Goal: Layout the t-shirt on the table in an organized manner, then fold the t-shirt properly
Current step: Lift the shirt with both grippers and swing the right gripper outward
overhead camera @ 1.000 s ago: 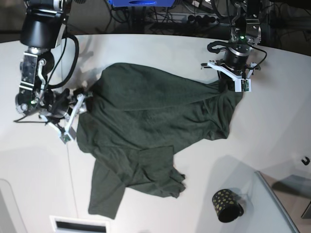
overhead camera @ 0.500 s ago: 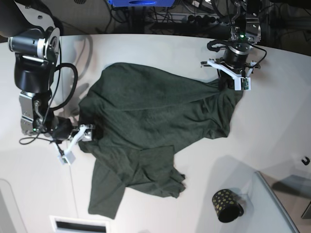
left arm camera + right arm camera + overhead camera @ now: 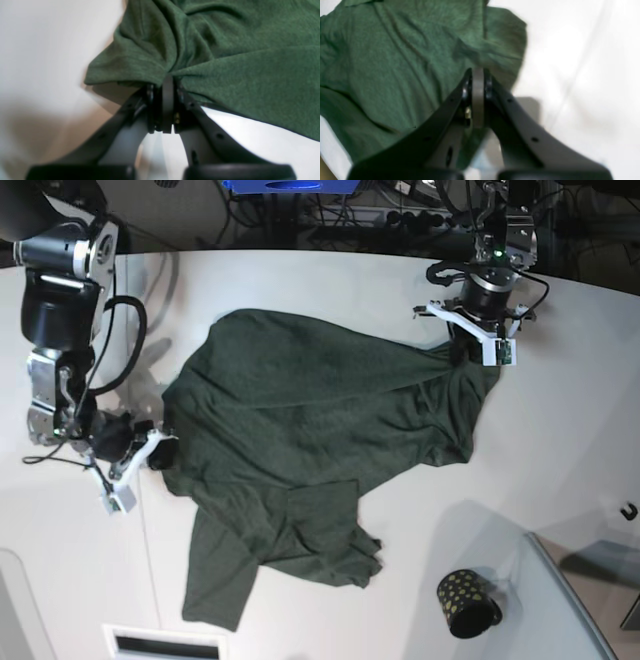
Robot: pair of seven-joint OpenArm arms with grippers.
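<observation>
The dark green t-shirt (image 3: 320, 420) lies rumpled across the white table (image 3: 560, 450), with one part folded over near the front. My left gripper (image 3: 467, 352) is at the shirt's far right corner. In the left wrist view this gripper (image 3: 168, 78) is shut on a bunched pinch of the t-shirt (image 3: 237, 62). My right gripper (image 3: 160, 452) sits at the shirt's left edge. In the right wrist view it (image 3: 477, 72) is shut, its tips over the t-shirt (image 3: 395, 62) near the edge. Whether fabric is caught between them does not show.
A small black cup with gold dots (image 3: 465, 603) stands at the front right, beside a grey panel edge (image 3: 570, 600). A white slotted plate (image 3: 165, 643) lies at the front left. Cables and equipment (image 3: 380, 215) line the far side of the table.
My right arm came down from the shirt's upper left to its left edge, then shifted slightly left, and its jaws closed. The left gripper kept its hold in place.
</observation>
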